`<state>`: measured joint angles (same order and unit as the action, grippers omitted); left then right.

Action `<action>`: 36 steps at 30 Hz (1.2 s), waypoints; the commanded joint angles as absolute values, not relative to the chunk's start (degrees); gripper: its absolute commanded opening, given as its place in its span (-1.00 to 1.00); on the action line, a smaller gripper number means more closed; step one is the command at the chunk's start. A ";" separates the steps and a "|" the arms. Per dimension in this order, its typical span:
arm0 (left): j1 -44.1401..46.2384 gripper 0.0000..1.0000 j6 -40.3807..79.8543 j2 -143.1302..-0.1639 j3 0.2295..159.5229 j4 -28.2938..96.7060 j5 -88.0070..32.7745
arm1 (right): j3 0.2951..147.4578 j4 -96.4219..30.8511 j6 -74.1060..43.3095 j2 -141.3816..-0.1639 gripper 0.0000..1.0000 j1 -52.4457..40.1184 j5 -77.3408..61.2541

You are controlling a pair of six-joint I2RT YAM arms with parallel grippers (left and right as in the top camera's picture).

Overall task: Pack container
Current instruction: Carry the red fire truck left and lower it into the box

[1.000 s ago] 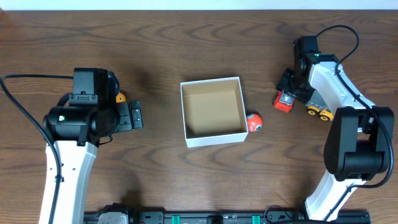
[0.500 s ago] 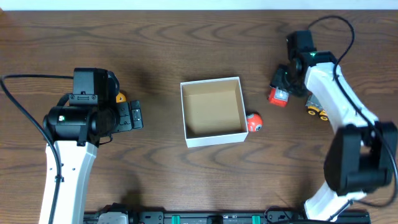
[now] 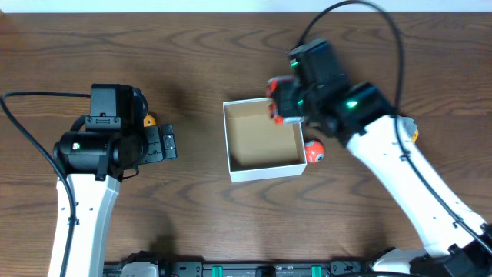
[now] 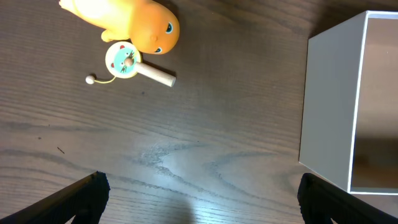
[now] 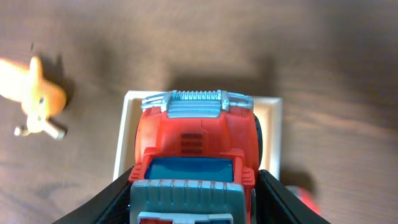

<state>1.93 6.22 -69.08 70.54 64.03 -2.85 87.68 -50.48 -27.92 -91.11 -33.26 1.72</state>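
Truck [image 3: 278, 111] seen overhead clamped in the right gripper [image 3: 283, 108], with the far corner of the container [image 3: 265, 171] beneath it. Left wrist: the left gripper [image 4: 199, 202] is held apart, container to its right. Right wrist: container rim is seen beneath the truck's nose; released here, it could be caught on that wall and tipped outside
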 commanded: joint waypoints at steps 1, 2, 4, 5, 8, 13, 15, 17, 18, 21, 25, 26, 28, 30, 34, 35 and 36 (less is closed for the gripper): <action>2.02 0.96 6.31 -69.23 71.70 64.01 -3.18 | 87.68 -50.87 -31.70 -94.89 -0.97 -35.92 3.81; 2.02 0.96 6.31 -69.23 71.70 64.01 -3.18 | 87.61 -50.98 -32.62 -95.96 -0.97 -36.34 4.99; 2.02 0.96 6.31 -69.23 71.70 64.01 -3.18 | 87.61 -51.22 -33.43 -98.74 -0.97 -36.69 6.22; 2.02 0.96 6.31 -69.23 71.70 64.01 -3.18 | 87.61 -51.48 -33.45 -100.22 -0.98 -36.62 6.20; 2.02 0.96 6.31 -69.23 71.70 64.01 -3.18 | 87.61 -53.15 -34.96 -104.84 -0.97 -36.03 6.20; 2.02 0.96 6.31 -69.23 71.70 64.01 -3.18 | 87.61 -51.88 -35.35 -110.17 -0.96 -34.30 6.11; 2.02 0.96 6.28 -69.23 71.70 64.01 -3.18 | 87.61 -50.85 -35.35 -110.91 -0.91 -33.41 5.69; 2.02 0.96 6.31 -69.23 71.70 64.03 -3.18 | 87.61 -50.06 -35.31 -111.02 -0.57 -32.93 5.72; 2.02 0.96 6.31 -69.23 71.70 64.01 -3.18 | 87.61 -49.84 -35.29 -111.02 -0.40 -32.77 5.74; 2.02 0.96 6.31 -69.23 71.70 64.01 -3.18 | 87.64 -49.71 -35.29 -111.02 0.18 -32.58 5.72; 2.02 0.96 6.31 -69.23 71.70 64.01 -3.18 | 87.64 -49.69 -35.09 -111.02 0.67 -32.71 5.67; 2.02 0.96 6.28 -69.23 71.70 64.01 -3.18 | 87.64 -49.71 -35.09 -111.02 0.70 -32.73 5.56; 2.02 0.96 6.31 -69.23 71.70 64.01 -3.18 | 87.64 -49.76 -35.09 -111.02 0.74 -32.80 5.56; 2.02 0.96 6.28 -69.23 71.70 64.01 -3.18 | 87.64 -49.74 -35.09 -111.00 0.72 -32.80 5.56; 2.02 0.96 6.31 -69.23 71.70 64.01 -3.18 | 87.77 -49.74 -35.05 -110.85 0.67 -33.10 5.58; 2.02 0.96 6.31 -69.23 71.70 64.01 -3.18 | 88.07 -49.84 -34.54 -110.54 0.67 -33.19 5.56; 2.02 0.96 6.28 -69.23 71.70 64.01 -3.18 | 88.51 -49.91 -33.78 -110.17 0.67 -33.26 5.58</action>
<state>1.93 6.20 -69.08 70.54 64.03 -2.85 87.31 -49.87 -34.50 -111.37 -32.82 4.93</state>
